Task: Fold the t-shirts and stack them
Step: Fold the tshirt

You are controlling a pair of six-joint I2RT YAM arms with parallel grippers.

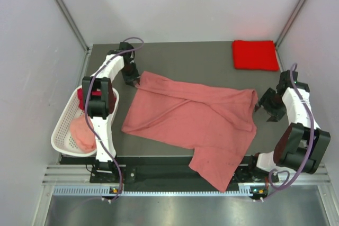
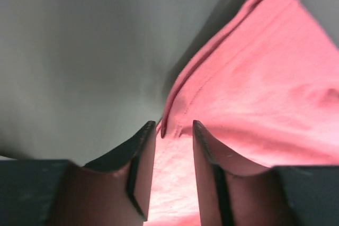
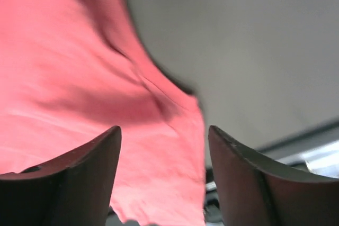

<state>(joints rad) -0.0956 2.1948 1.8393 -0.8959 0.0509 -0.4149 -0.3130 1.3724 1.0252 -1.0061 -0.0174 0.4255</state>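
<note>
A salmon pink t-shirt (image 1: 196, 115) lies spread across the table, its lower part hanging over the near edge. My left gripper (image 1: 132, 79) sits at the shirt's far left corner. In the left wrist view the gripper (image 2: 173, 125) is partly open, with the shirt's hem (image 2: 254, 78) lying between the fingers. My right gripper (image 1: 263, 104) is at the shirt's right edge. In the right wrist view it (image 3: 164, 130) is wide open over the shirt's edge (image 3: 63, 78). A bright red t-shirt (image 1: 255, 55) lies folded at the back right.
A white slotted basket (image 1: 61, 130) hangs off the table's left edge, holding a pale pink shirt (image 1: 82, 133) and a bit of dark crimson cloth (image 1: 80, 95). The dark table (image 1: 190, 56) shows bare along the back. Grey walls close in on three sides.
</note>
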